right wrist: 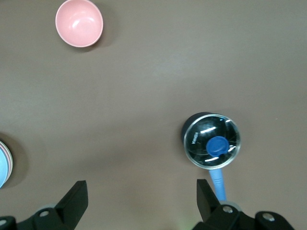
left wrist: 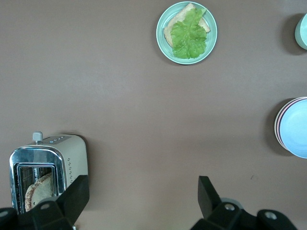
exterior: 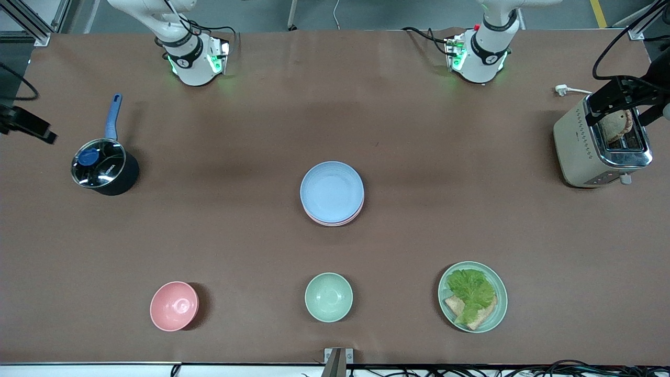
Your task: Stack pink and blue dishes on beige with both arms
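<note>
At the table's middle the light blue plate (exterior: 332,191) lies on top of a stack, with the pink plate's rim (exterior: 331,223) showing just under it. The front view does not show the beige plate. In the left wrist view a thin pale edge (left wrist: 277,125) runs round the bottom of the stack beneath the blue plate (left wrist: 296,127). My left gripper (left wrist: 142,194) hangs open and empty, high over bare table beside the toaster. High over bare table beside the pot, my right gripper (right wrist: 141,196) is open and empty too. The left arm waits while the right arm moves, both well apart from the stack.
A black pot (exterior: 99,166) with a glass lid and blue handle stands toward the right arm's end. A toaster (exterior: 602,149) holding bread stands toward the left arm's end. Nearest the front camera are a pink bowl (exterior: 174,306), a mint-green bowl (exterior: 328,297) and a mint-green plate (exterior: 500,309) with lettuce and bread.
</note>
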`<act>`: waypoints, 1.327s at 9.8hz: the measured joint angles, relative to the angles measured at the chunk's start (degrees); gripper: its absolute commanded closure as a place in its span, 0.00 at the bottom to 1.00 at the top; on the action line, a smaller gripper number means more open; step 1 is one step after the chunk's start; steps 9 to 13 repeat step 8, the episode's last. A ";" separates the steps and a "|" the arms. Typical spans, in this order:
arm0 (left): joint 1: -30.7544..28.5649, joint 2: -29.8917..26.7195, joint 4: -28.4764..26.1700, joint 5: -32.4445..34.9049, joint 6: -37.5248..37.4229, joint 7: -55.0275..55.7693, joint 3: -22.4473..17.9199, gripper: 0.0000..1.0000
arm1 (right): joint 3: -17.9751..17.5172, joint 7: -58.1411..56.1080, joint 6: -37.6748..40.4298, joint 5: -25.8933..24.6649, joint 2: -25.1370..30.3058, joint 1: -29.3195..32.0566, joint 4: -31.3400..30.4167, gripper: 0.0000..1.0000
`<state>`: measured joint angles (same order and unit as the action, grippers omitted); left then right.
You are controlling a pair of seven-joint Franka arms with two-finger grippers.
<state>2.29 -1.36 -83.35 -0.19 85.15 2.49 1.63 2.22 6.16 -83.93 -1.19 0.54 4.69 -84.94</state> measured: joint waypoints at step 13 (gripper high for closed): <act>0.00 0.00 0.00 0.00 0.03 0.00 0.02 0.00 | -0.49 -0.30 0.42 0.56 -0.27 -0.23 1.23 0.00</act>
